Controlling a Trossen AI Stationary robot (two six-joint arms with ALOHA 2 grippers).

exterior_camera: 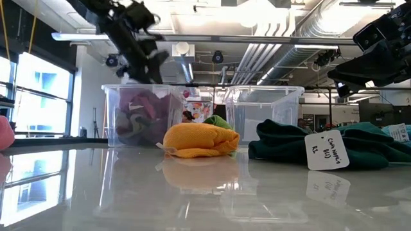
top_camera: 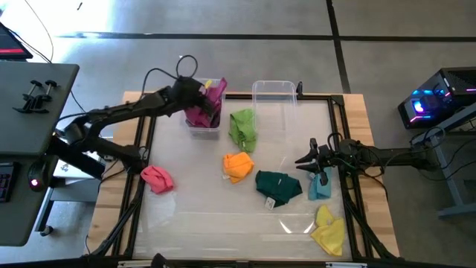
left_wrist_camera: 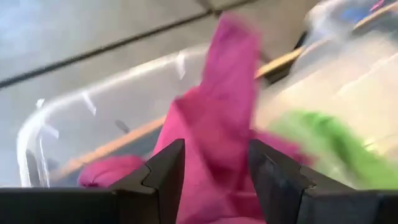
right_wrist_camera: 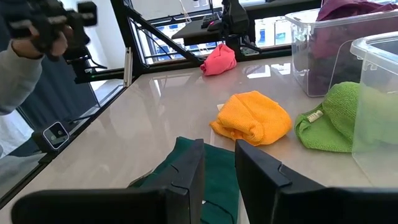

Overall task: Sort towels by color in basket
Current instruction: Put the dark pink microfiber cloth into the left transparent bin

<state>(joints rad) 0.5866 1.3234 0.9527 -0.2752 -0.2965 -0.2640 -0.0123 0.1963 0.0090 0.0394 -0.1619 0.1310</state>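
My left gripper [top_camera: 199, 91] hovers open above the left clear bin [top_camera: 202, 128] at the table's far side. A magenta towel [left_wrist_camera: 217, 106] hangs over that bin's far rim, and darker purple cloth [exterior_camera: 138, 119] lies inside. Through the gap between the fingers the left wrist view shows the magenta cloth beyond them. Pink [top_camera: 156, 179], orange [top_camera: 238, 166], light green [top_camera: 243, 128], dark green [top_camera: 277, 186], light blue [top_camera: 320, 186] and yellow [top_camera: 329, 229] towels lie on the table. My right gripper [right_wrist_camera: 219, 152] waits at the right, raised over the dark green towel [right_wrist_camera: 186, 162], its fingers narrowly apart with nothing between them.
A second clear bin [top_camera: 275, 95] stands to the right of the first, with the light green towel lying beside it. A black frame [top_camera: 338, 134] borders the tabletop. A white tag [exterior_camera: 326, 151] hangs on the dark green towel. A person's sleeve and hand [right_wrist_camera: 25, 56] show beyond the table's near edge.
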